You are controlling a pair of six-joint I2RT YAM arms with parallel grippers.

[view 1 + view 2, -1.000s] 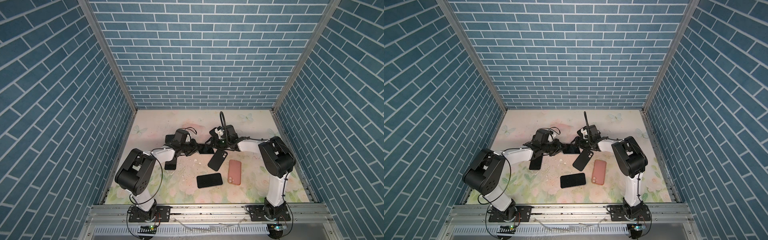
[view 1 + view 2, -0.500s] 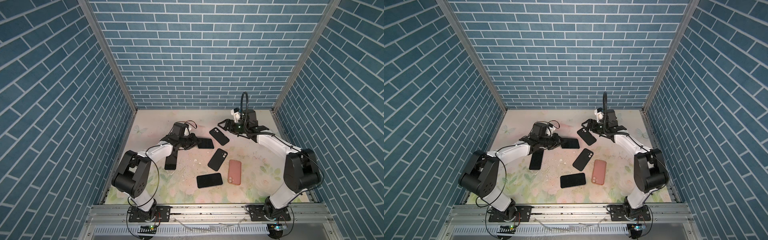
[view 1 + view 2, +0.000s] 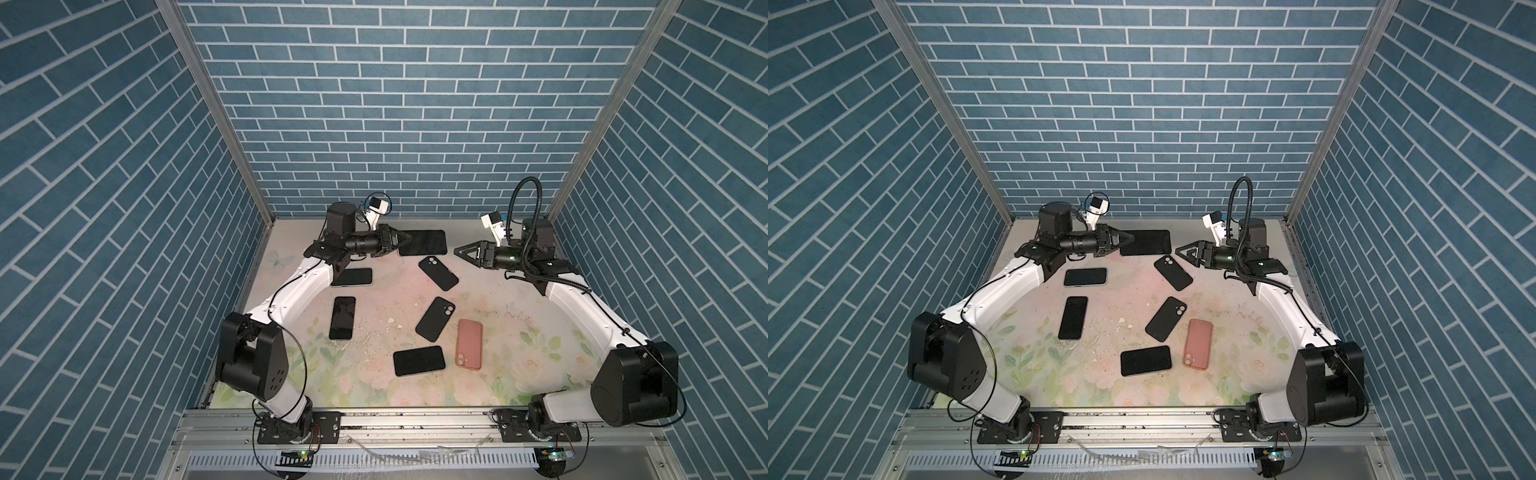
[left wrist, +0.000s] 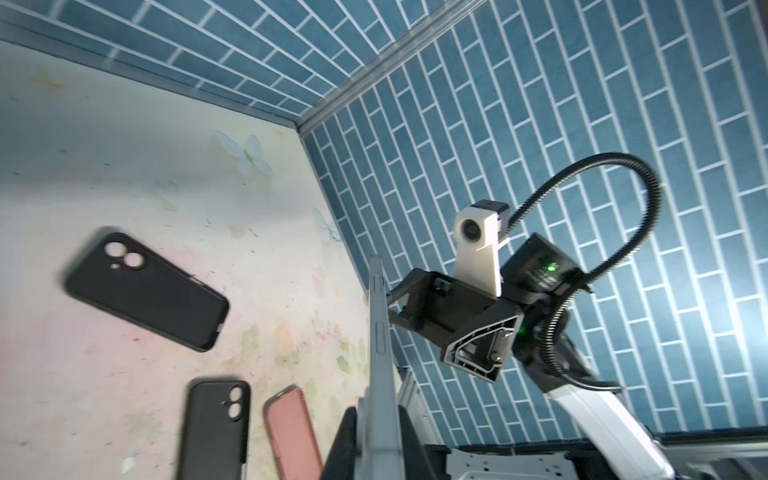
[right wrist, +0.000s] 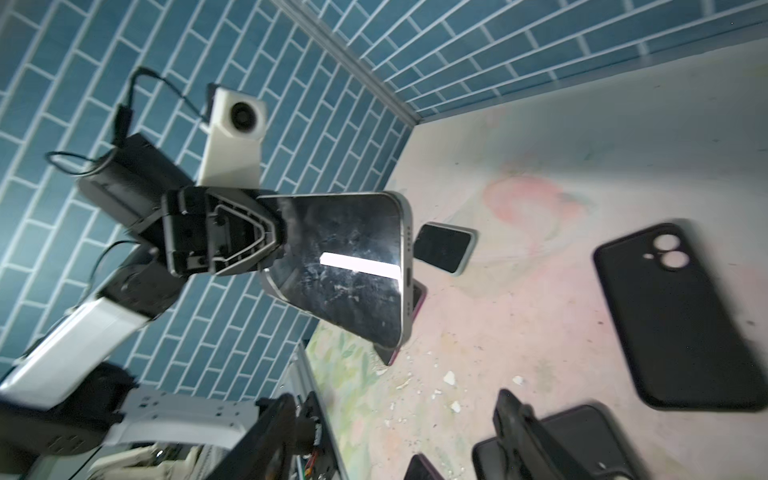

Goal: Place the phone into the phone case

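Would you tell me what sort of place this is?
Probably a robot test booth: brick-print panel walls, a floral tabletop, left arm and right arm bolted to an aluminium rail.

Nothing legible shows in any view: no text, label, brand name, number or sign. In the left wrist view, the black housing on the right arm's wrist carries faint pale marks beside a green light, but they are too blurred to read.
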